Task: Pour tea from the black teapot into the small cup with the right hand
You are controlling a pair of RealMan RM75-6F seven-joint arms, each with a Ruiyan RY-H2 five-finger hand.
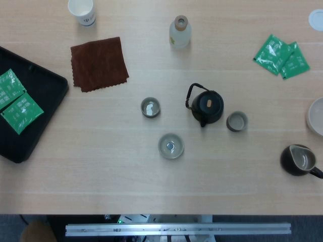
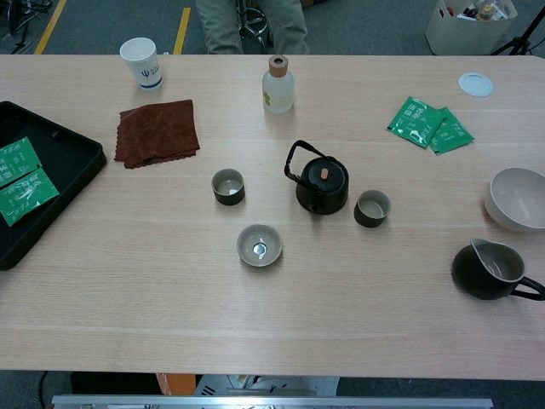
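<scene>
I can't see my hands yet. I should grab the black teapot by its handle and keep it level, then tip slowly over the small cup beside it.

matt black teapot and rough brown cloth on a smooth pale wood-grain table

A brown cloth lies at upper left, a black tray at left edge, green packets at upper right.

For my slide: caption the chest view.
Black cast-iron teapot stands between two small dark cups on a wooden table.
</scene>
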